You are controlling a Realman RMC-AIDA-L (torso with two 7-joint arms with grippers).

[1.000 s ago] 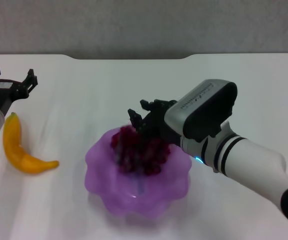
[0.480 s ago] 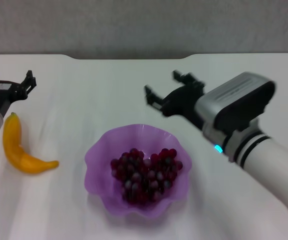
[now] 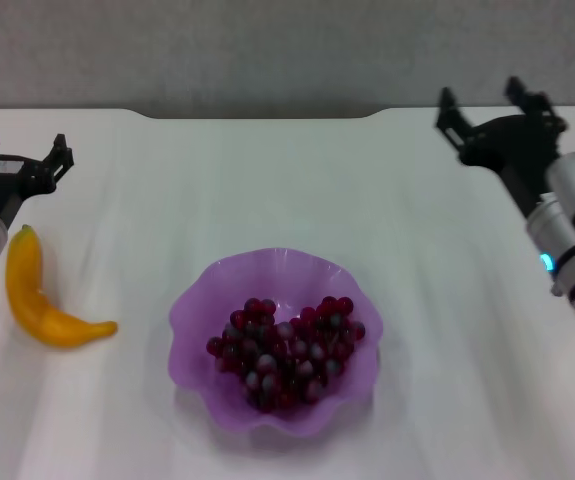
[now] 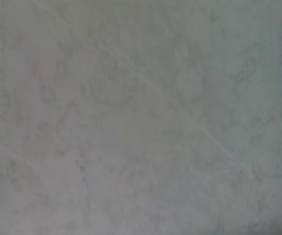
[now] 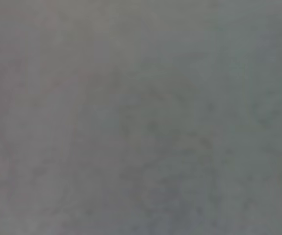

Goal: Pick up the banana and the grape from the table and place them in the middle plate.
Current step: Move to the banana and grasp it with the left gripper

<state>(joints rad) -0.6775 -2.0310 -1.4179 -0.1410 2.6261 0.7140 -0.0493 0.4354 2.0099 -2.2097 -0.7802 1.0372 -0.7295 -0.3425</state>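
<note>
The plate (image 3: 275,345), purple, translucent and wavy-rimmed, was seen in the head view standing near the middle of the white desk (image 3: 267,180), towards its near edge. The grapes (image 3: 283,350) were contained in it: a heap of small dark red-purple berries, some greyish, was spread across the bottom of the bowl, reaching from the left of its centre to the right wall. Nothing else could be made out inside the plate.

The banana (image 3: 39,295) was found on the desk, well to the left of the plate and apart from it, lying flat with one end pointed away towards the far edge and the other curved towards the plate.

The left tool (image 3: 22,160) was held just beyond the far end of the banana, close to the left edge of the view, without being seen to touch it. Its prongs were spread and nothing was grasped between them.

The right tool (image 3: 489,110) was held above the far right part of the desk, well apart from the plate. Its prongs were likewise spread wide, and it was released and empty.

In both wrist views only a blurred grey-white surface was shown, and nothing could be told from them.
</note>
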